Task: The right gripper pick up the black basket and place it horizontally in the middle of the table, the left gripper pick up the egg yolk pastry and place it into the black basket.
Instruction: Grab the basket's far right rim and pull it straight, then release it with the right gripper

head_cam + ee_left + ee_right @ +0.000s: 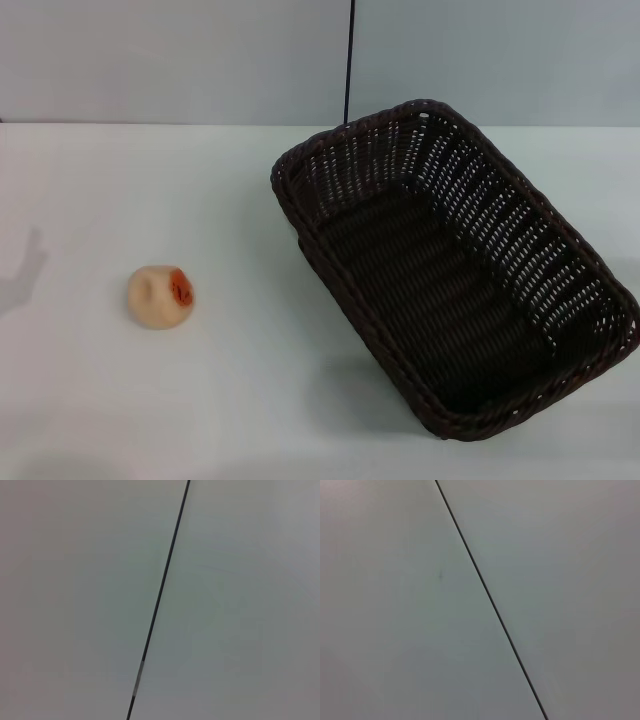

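On my head view the table (230,400) fills all but the top of the frame, and the basket (450,270) sits on its right half, lying at a slant with one corner toward the back wall and its open top up. The pastry (160,297) rests on the left half, well apart from the basket, its orange spot turned toward the basket. I see neither gripper anywhere, so I cannot tell how their jaws stand; both wrist views give me only a pale wall (75,600) crossed by a thin dark seam (160,597).
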`<state>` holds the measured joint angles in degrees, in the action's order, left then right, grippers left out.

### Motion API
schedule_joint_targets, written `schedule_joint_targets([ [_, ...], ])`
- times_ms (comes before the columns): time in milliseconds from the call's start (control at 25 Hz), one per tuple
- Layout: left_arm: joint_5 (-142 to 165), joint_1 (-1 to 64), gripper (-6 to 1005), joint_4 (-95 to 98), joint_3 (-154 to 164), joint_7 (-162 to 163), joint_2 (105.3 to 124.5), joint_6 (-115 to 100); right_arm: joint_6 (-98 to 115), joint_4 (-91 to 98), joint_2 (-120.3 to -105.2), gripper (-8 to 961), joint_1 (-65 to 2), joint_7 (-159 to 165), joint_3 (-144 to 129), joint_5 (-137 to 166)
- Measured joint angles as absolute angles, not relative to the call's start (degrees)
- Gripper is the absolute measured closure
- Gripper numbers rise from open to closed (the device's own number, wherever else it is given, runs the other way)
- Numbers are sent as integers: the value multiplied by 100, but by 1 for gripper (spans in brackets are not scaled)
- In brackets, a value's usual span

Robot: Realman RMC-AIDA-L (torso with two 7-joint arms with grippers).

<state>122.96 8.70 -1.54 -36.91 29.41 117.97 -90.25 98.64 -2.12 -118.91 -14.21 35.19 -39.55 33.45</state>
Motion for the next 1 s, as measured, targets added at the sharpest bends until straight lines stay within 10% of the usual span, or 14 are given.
schedule_joint_targets([
  [480,12296,800,178,-84,-3676,2999,11795,-9080,9477,438,-11788,151,-1199,4140,-3955,4122],
  [1000,12287,834,186,-38,-3698,2997,11807,-8929,7625,5839,-11808,154,-1874,11564,-3956,10867],
])
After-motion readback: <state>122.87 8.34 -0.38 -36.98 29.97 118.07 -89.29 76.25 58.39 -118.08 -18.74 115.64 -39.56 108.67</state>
